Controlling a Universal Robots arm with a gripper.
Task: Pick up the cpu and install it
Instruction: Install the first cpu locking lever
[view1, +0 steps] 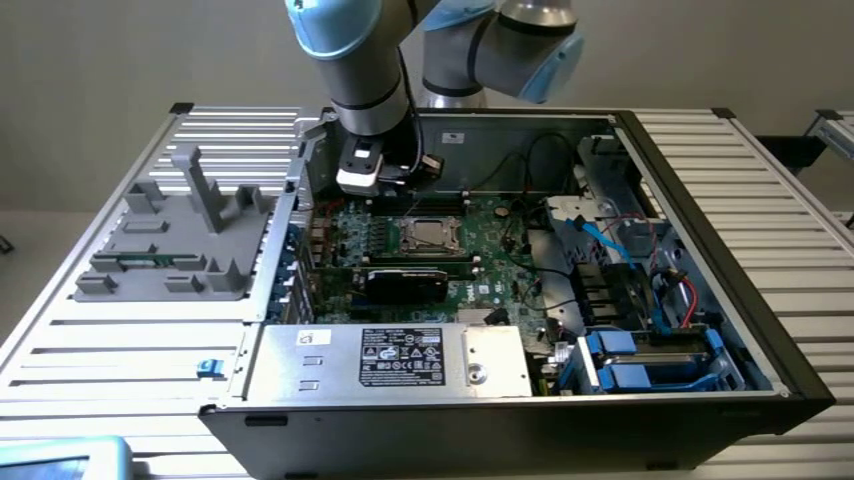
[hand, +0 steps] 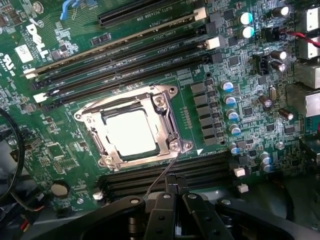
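Observation:
The cpu (hand: 131, 132) lies flat in the black socket on the green motherboard (hand: 60, 165), its shiny top glaring white, and the metal frame (hand: 167, 107) is folded down around it. A thin wire lever (hand: 161, 172) runs from the frame's corner toward my gripper (hand: 172, 186). The gripper's two dark fingers are pressed together with nothing between them, a little above the board beside the socket. In the exterior view the cpu (view1: 427, 236) sits mid-board inside the open computer case (view1: 694, 200), and the gripper (view1: 363, 186) hangs just off it toward the exterior view's left.
Long black memory slots (hand: 125, 52) run on both sides of the socket, and capacitors (hand: 229, 100) stand close by. A black card (view1: 407, 283), a silver power supply (view1: 400, 358), blue drive bays (view1: 641, 362) and cables fill the case. A grey fixture (view1: 174, 240) stands outside it.

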